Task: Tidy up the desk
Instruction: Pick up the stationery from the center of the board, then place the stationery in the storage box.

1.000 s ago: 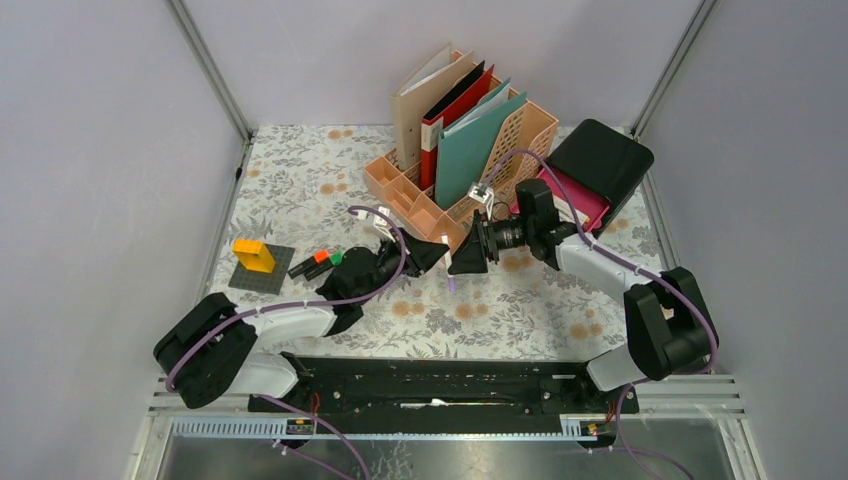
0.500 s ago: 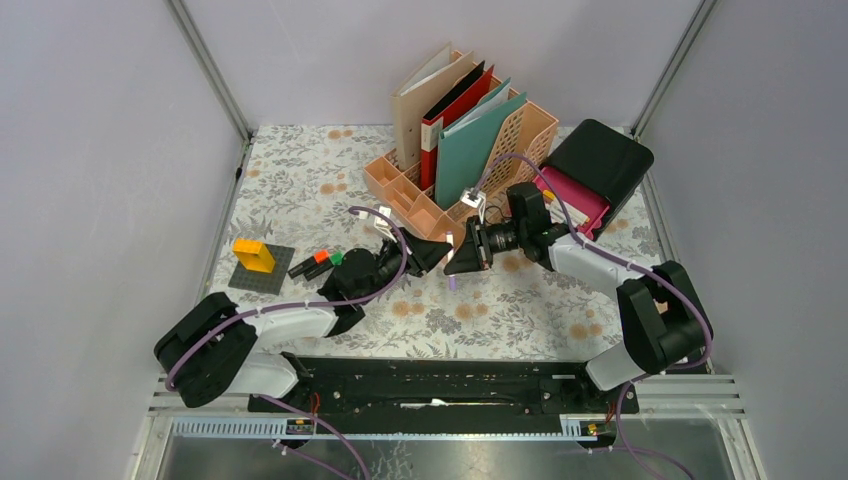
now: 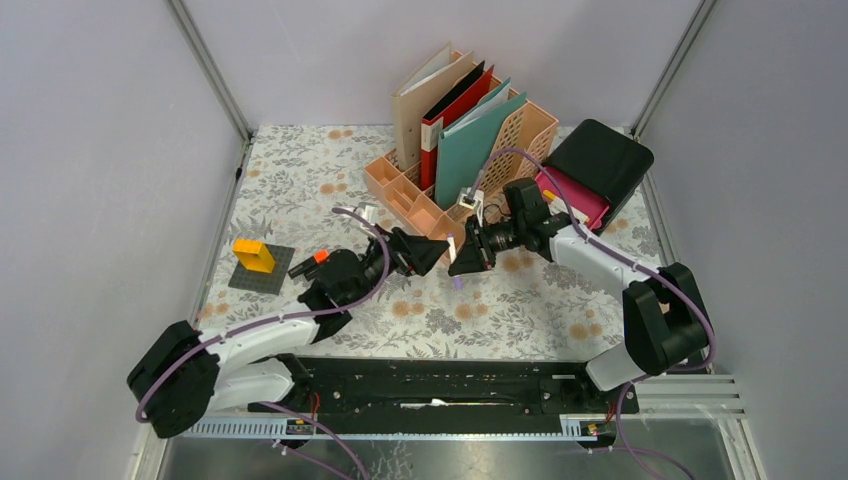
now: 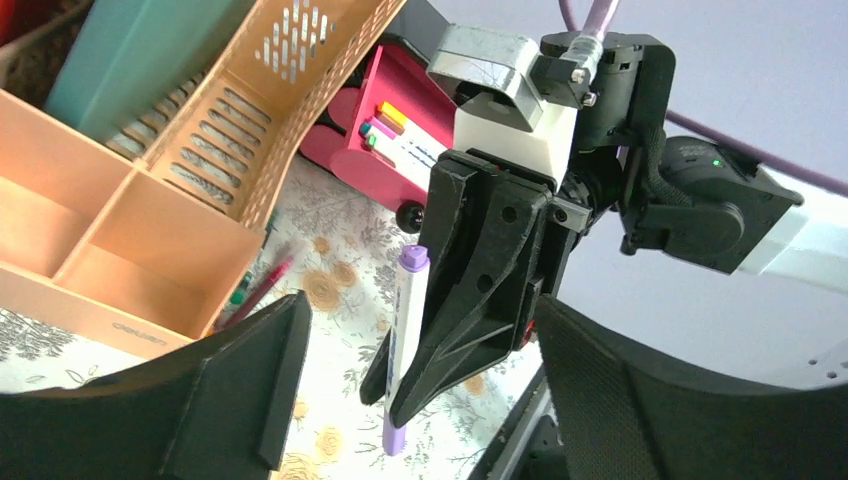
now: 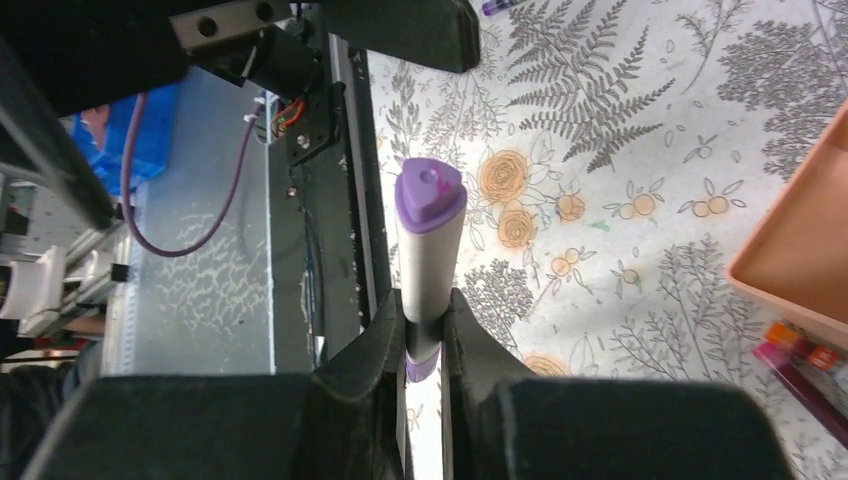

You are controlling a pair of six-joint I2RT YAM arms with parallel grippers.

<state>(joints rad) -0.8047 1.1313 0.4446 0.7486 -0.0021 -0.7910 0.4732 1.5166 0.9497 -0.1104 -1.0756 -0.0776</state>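
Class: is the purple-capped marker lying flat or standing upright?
Roughly upright: the right gripper pinches the marker mid-barrel, purple cap on top. Whether its lower end touches the desk, cannot tell.

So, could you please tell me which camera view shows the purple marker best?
The left wrist view: the purple marker shows at nearly full length, upright in the right gripper. The right wrist view looks along it, mostly showing one purple end. The top external view catches only a small purple tip.

Hidden: marker (image 5: 431, 245) lower barrel, inside closed right gripper (image 5: 425, 305).
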